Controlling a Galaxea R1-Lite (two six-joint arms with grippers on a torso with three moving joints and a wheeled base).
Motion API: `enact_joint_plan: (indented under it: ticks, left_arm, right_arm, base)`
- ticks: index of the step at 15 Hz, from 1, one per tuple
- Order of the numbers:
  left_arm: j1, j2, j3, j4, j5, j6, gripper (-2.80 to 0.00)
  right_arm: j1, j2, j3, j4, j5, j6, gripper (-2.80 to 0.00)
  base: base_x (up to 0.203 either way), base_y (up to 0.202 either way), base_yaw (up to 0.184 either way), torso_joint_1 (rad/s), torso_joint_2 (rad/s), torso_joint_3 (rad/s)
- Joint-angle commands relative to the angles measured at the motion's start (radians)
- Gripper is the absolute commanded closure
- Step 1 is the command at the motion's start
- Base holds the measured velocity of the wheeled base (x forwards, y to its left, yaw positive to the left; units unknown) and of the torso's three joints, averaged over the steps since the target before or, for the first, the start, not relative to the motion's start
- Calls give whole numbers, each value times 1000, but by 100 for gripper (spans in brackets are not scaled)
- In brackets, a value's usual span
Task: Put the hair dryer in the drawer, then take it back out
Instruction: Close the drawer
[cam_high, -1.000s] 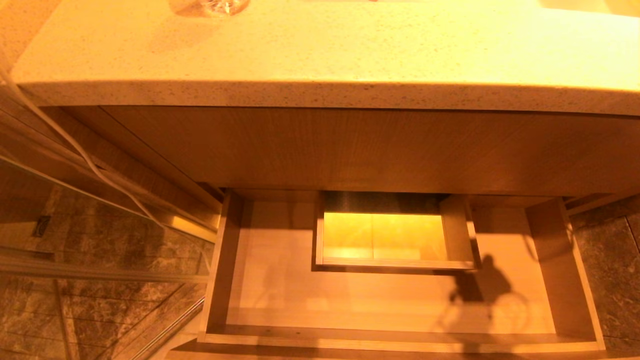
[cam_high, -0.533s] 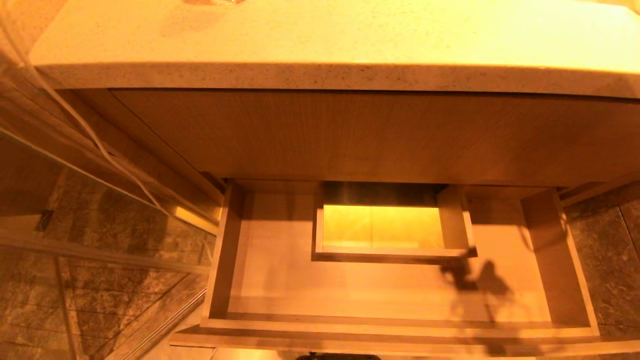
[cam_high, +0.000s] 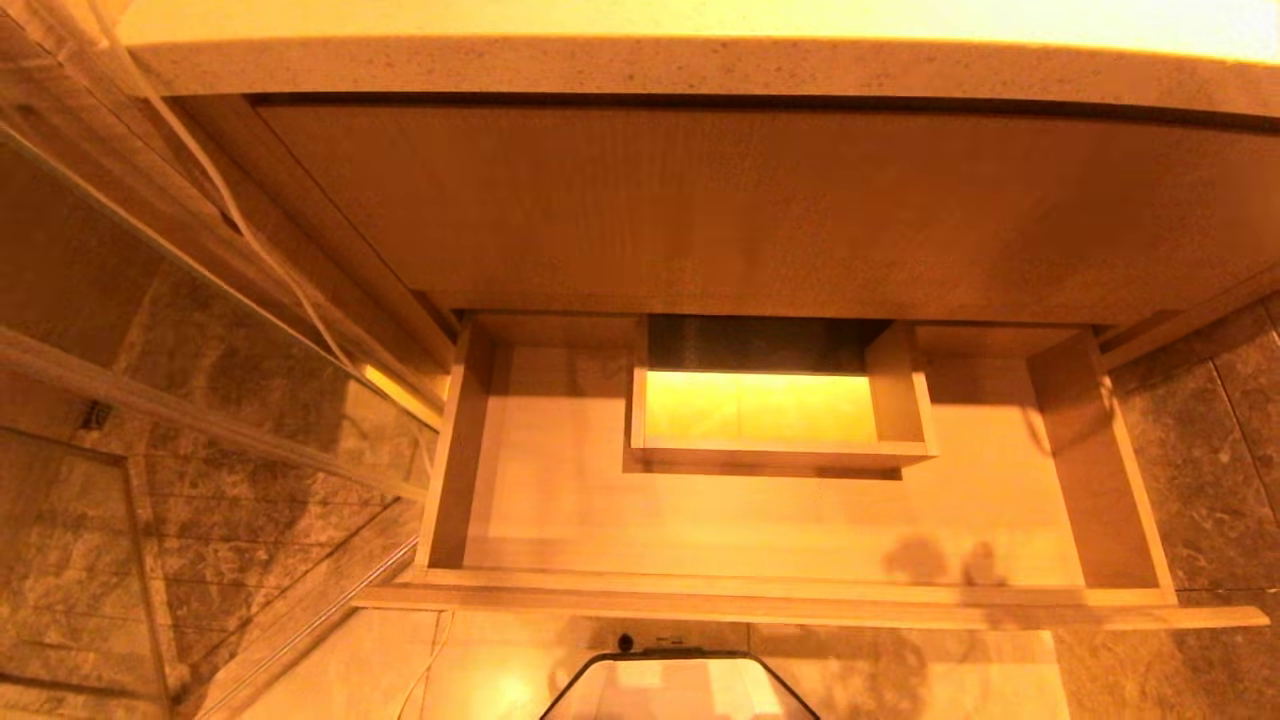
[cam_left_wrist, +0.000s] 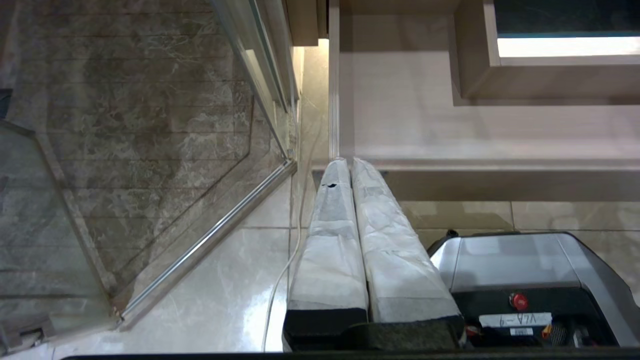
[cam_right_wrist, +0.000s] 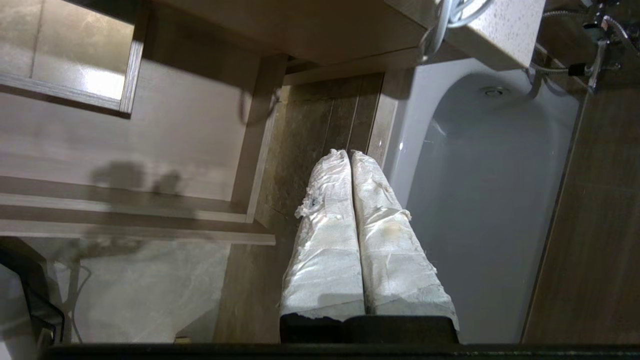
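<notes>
Your drawer (cam_high: 780, 520) stands pulled open across the lower middle of the head frame; what shows of it holds no hair dryer. Left pincer (cam_left_wrist: 349, 162) and right pincer (cam_right_wrist: 348, 153) are both closed, holding nothing

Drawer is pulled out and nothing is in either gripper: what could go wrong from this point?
1. The drawer looks empty and no hair dryer shows in any view, so the arm may search blind.
2. The right gripper hangs shut outside the drawer's side wall, above the bathtub; swinging in, it might clip that wall.
3. The boxed cut-out narrows the room for placing.
</notes>
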Motion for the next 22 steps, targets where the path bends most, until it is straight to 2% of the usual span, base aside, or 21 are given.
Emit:
enact_joint_plan:
  ticks: [1, 14, 22]
  left_arm:
    - [0, 0, 2, -1, 0, 0, 0]
    - [0, 0, 2, -1, 0, 0, 0]
    - [0, 0, 2, -1, 0, 0, 0]
  right_arm:
    - [0, 2, 1, 8, 1, -3, 0]
    - [0, -1, 27, 4, 3, -3, 0]
    - [0, -7, 34, 2, 3, -3, 0]
  base:
    - [0, 0, 0, -175, -25, -196]
    - [0, 0, 0, -20, 11, -10]
    - [0, 0, 0, -278, 457, 178]
